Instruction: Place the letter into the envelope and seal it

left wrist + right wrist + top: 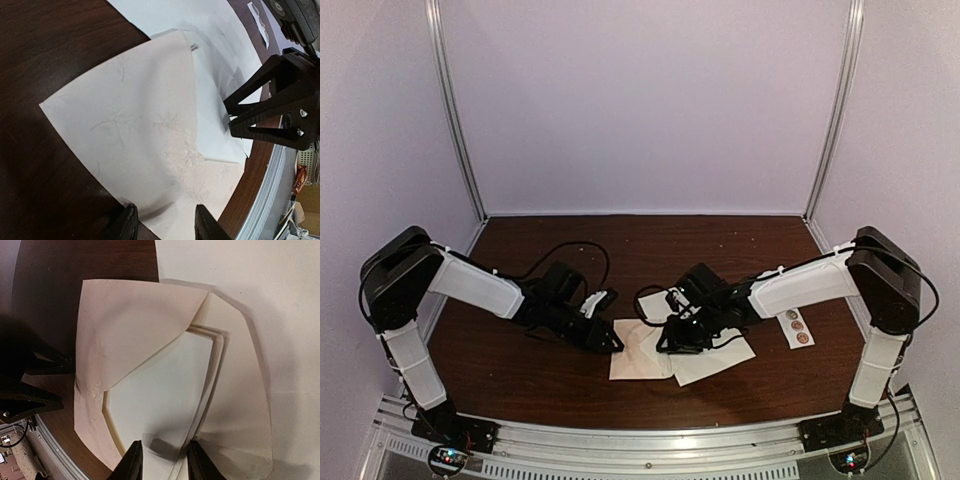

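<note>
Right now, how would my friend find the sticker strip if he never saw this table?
Start at the dark brown table and look to its right side, just beside the right arm's white forearm. A small white sticker strip lies there. Unlike the bigger plain papers in the middle, it carries three round reddish stickers.

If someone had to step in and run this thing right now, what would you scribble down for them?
Left claw: open, straddling an edge of the envelope.
Right claw: open, over white paper in the envelope's mouth.
Letter: folded, mostly inside the envelope's mouth.
Done: flap is open.
Left: get the letter fully in, close the flap, seal. Stickers lie to the right, untouched.
</note>
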Tool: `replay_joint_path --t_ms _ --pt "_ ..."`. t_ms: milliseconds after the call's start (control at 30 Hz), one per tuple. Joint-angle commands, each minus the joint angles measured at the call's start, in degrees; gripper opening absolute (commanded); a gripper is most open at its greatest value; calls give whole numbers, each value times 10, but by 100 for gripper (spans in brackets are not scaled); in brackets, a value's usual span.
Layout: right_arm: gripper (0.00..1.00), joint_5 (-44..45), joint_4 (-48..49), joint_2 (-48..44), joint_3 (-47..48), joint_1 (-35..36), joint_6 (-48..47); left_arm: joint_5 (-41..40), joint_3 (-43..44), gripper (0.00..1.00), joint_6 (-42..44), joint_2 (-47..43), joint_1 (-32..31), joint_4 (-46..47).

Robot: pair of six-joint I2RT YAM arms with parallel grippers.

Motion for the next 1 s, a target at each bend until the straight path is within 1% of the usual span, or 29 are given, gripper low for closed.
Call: replay_joint_path --t_ms 0,967 --pt "31 -7 7 21 11 4 1 -10 0 39 3 22 -8 -16" --pt "29 -22 15 50 51 16 5 -4 3 39 3 21 -10 -16"
